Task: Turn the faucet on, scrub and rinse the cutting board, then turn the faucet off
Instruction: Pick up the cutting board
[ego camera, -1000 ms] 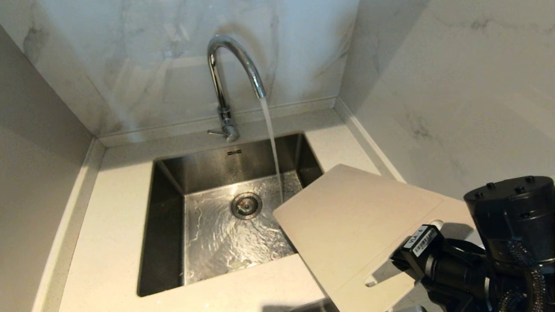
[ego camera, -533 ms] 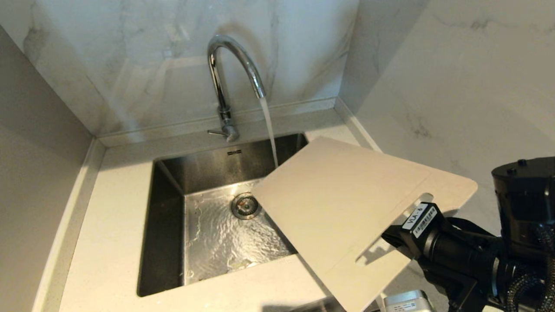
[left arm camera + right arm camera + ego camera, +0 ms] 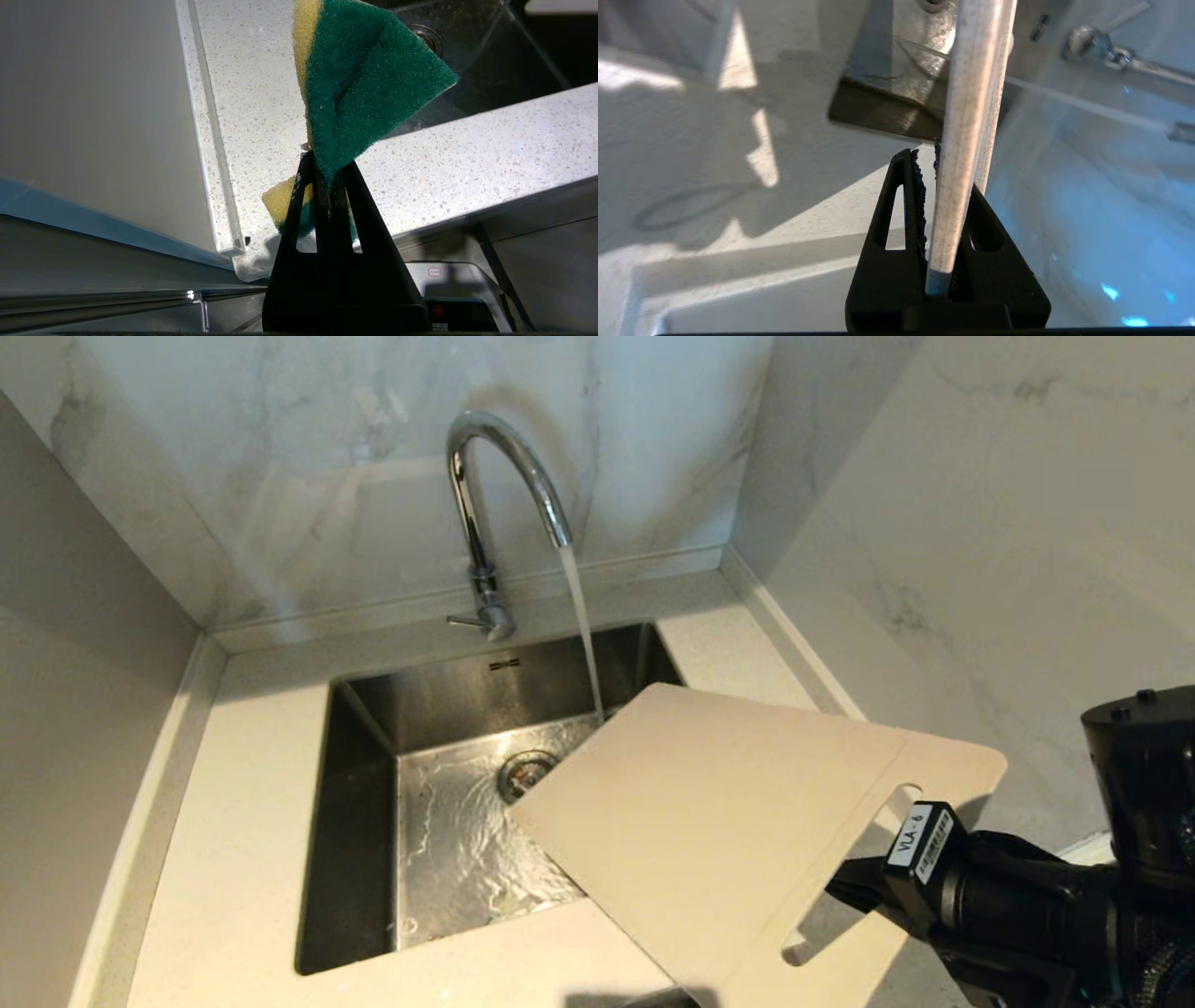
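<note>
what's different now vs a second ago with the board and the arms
The right gripper, clamped on the handle end of the large pale beige plastic cutting board, has swung it left over the steel sink; its far corner now covers part of the drain and its far edge reaches the stream. Unchanged: the chrome gooseneck faucet runs, and the left gripper holds the green-and-yellow sponge.
</note>
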Robot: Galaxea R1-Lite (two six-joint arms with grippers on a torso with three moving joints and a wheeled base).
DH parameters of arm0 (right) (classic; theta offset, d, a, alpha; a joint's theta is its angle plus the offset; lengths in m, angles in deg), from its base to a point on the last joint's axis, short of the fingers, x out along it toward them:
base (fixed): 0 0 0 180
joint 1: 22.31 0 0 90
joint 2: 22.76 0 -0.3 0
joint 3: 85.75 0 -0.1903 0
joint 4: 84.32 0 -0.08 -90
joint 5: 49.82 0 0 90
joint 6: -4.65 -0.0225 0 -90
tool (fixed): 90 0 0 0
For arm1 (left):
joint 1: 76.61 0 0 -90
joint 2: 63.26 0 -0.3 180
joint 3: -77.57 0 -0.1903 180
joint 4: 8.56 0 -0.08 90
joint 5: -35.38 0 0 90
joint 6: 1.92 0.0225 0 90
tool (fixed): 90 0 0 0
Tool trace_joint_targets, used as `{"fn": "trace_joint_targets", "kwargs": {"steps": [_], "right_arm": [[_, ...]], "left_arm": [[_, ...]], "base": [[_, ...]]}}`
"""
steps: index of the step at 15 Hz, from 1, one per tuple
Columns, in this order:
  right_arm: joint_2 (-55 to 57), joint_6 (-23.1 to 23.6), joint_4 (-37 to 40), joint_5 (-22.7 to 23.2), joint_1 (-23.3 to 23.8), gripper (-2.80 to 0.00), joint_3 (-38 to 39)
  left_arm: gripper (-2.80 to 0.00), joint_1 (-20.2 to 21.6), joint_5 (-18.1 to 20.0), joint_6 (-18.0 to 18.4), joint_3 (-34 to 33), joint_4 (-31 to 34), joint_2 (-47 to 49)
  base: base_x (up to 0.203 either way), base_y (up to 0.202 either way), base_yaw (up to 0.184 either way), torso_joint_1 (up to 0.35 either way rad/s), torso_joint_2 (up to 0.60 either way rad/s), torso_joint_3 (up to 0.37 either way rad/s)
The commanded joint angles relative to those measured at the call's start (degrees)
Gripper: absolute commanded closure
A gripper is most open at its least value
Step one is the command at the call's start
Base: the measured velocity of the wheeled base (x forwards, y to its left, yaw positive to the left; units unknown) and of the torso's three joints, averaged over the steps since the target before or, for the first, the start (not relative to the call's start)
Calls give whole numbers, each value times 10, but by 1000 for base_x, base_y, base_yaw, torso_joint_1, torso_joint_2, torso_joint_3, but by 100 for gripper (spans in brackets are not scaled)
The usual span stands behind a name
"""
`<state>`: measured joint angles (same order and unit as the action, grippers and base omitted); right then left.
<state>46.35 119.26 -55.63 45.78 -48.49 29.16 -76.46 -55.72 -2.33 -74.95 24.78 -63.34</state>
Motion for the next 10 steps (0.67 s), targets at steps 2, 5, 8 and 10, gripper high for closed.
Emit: {"fn": "trace_joint_targets", "kwargs": {"steps": [2,5,8,10], "right_arm": [[-6,73,51,30,28,0,-37],[12,147,55,59,49,0,-61],[30,225,93,71,68,0,-90],[42,284,107,90,94,0,-101]], "left_arm": [[0,0,0,0,0,0,0],[0,0,0,0,0,0,0],[0,0,0,0,0,0,0],[0,0,0,1,0,0,0]], "base": [[0,0,0,0,0,0],[0,0,0,0,0,0],[0,0,0,0,0,0],[0,0,0,0,0,0]]}}
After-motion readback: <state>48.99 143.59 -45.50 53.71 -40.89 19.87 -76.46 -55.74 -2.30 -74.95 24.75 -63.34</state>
